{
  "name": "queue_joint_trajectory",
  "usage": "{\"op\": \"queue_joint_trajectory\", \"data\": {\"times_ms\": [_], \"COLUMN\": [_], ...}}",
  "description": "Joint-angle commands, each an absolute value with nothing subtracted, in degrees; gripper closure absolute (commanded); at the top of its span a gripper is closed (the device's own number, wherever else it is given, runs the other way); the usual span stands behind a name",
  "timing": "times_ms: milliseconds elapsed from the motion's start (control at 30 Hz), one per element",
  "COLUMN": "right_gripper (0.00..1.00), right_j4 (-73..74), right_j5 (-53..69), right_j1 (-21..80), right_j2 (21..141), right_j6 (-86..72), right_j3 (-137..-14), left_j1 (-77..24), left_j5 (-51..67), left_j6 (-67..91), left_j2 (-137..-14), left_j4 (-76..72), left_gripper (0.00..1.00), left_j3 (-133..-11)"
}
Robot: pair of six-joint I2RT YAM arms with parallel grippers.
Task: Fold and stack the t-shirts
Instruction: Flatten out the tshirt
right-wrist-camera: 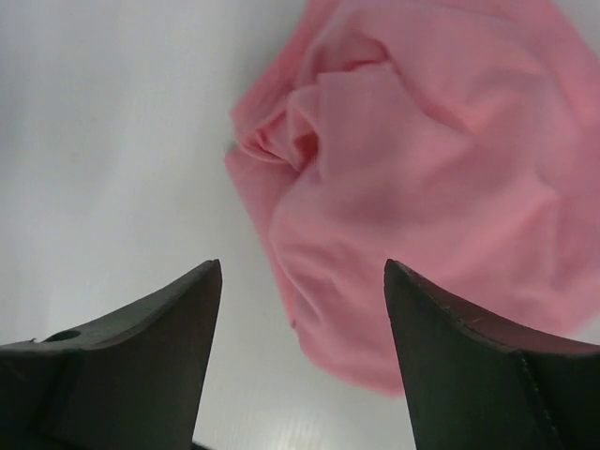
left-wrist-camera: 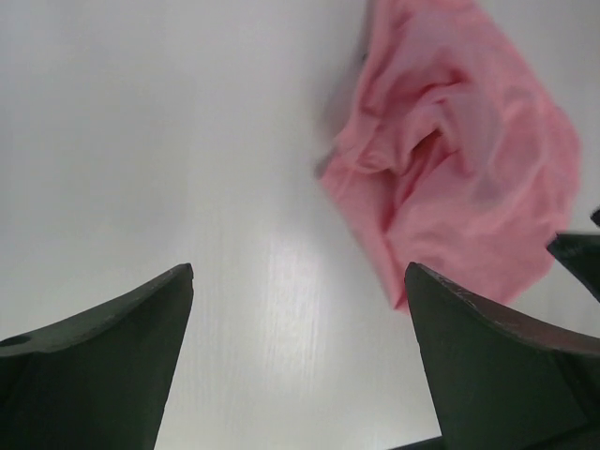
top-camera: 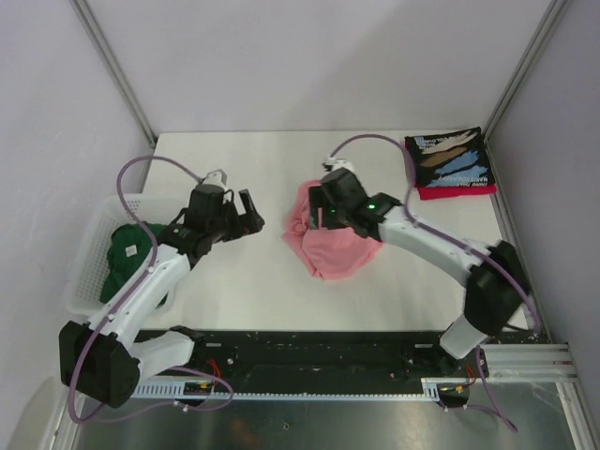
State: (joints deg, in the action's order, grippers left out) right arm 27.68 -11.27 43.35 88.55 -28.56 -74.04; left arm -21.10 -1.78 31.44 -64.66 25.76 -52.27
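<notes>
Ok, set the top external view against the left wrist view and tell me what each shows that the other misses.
Only the top external view: the white basket at the left holding the dark green t-shirt, and the black printed t-shirt lying on the red t-shirt at the far right corner.
Only the left wrist view: the pink cloth's creases close up, seen past the left hand.
Both: the pink t-shirt crumpled on the white table, and the left hand open and empty.
</notes>
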Motion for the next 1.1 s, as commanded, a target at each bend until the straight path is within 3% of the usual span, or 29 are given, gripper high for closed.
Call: {"op": "queue_joint_trajectory", "data": {"times_ms": [0, 200, 367, 1067], "right_gripper": [0.29, 0.46, 0.51, 0.54], "right_j4": [21.50, 26.71, 29.93, 34.02], "right_j5": [-13.07, -15.02, -15.29, -16.27], "right_j1": [46.54, 48.63, 49.18, 49.92], "right_j2": [98.75, 113.34, 120.84, 132.14], "right_j6": [-22.54, -18.96, -18.14, -19.10], "right_j3": [-82.90, -97.09, -104.31, -108.30], "left_j1": [-18.70, -17.52, -17.41, -17.41], "left_j5": [-3.36, -4.31, -3.59, -1.86], "left_j6": [33.46, 33.02, 32.75, 32.56], "left_j2": [-58.30, -52.94, -51.23, -50.79], "left_j4": [28.75, 32.09, 33.40, 33.83], "left_gripper": [0.02, 0.03, 0.03, 0.03], "left_j3": [-48.94, -46.71, -46.19, -44.26]}}
